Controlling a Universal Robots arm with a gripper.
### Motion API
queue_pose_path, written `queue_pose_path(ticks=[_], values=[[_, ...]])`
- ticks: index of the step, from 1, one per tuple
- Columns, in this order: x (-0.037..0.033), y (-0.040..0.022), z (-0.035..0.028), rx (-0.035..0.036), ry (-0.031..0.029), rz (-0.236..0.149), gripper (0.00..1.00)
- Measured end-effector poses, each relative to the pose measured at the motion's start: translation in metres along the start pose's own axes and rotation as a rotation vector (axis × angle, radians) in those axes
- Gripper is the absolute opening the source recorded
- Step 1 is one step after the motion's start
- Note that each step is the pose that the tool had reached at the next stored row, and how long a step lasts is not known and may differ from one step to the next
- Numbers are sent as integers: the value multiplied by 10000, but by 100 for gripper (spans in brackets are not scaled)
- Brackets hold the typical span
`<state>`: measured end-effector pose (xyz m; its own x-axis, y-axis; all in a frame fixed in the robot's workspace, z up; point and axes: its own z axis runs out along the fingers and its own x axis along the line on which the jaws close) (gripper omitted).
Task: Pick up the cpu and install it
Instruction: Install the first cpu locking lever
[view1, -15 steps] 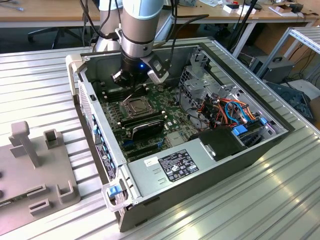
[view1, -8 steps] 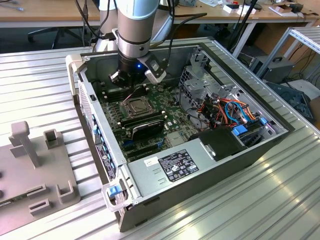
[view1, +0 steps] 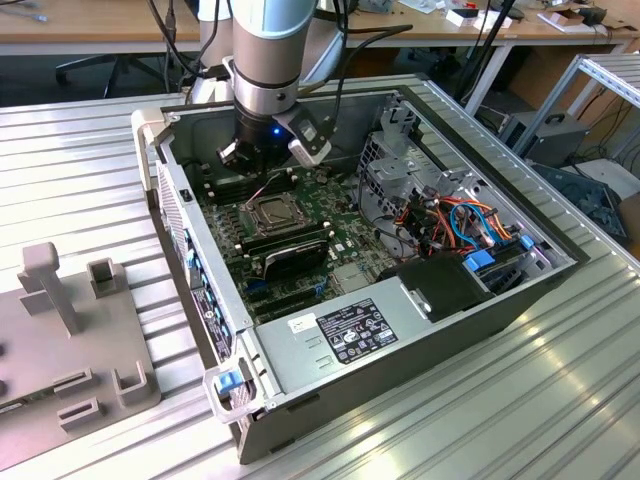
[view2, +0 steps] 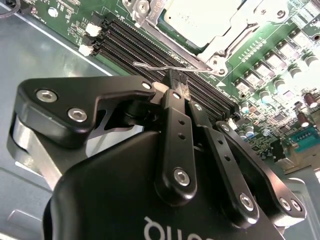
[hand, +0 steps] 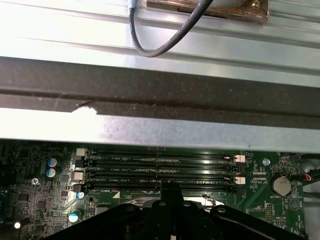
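Note:
The cpu shows its pale silver square top, lying flat in the socket on the green motherboard with the metal frame around it. In the exterior view the socket is in the middle of the board inside the open computer case. My gripper is shut, its black fingertips pressed together right at the thin wire lever beside the socket. The tips do not clamp the lever. The gripper hangs low over the far end of the board, and its fingertips sit over the memory slots.
Several black memory slots run next to the socket. The case wall stands close behind the gripper. A power supply and a drive cage with coloured cables fill the exterior view's right. A grey fixture sits on the ribbed table.

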<state>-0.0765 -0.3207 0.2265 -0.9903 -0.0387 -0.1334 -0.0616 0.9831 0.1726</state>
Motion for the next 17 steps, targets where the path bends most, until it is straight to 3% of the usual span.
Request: queue_pose_path(ticks=[17], values=[[-38,-13,65,0,0,0,11]])
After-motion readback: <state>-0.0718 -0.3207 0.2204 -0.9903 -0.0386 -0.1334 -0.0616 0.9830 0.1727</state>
